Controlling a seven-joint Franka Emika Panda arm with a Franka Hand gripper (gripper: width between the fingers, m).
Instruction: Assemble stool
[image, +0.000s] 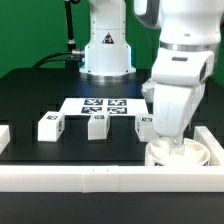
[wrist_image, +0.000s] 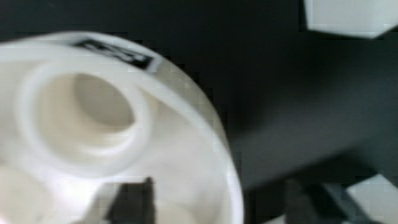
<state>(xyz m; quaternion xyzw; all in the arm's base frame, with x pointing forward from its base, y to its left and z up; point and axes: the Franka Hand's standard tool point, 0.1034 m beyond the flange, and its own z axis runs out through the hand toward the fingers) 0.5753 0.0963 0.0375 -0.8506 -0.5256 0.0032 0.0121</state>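
hand (wrist_image: 231, 200): spread, straddling rim, opening | round white plastic ring-rimmed seat (image: 203, 152): under hand, tucked against white border rail (image: 100, 178), guessing so it won't slide | three blocky tagged white legs (image: 97, 125): loose beside hand

No legible words, square tags on marker board (image: 103, 104), legs (image: 50, 126), seat (wrist_image: 169, 140), triangle sign (image: 105, 41) on robot base (image: 105, 62)
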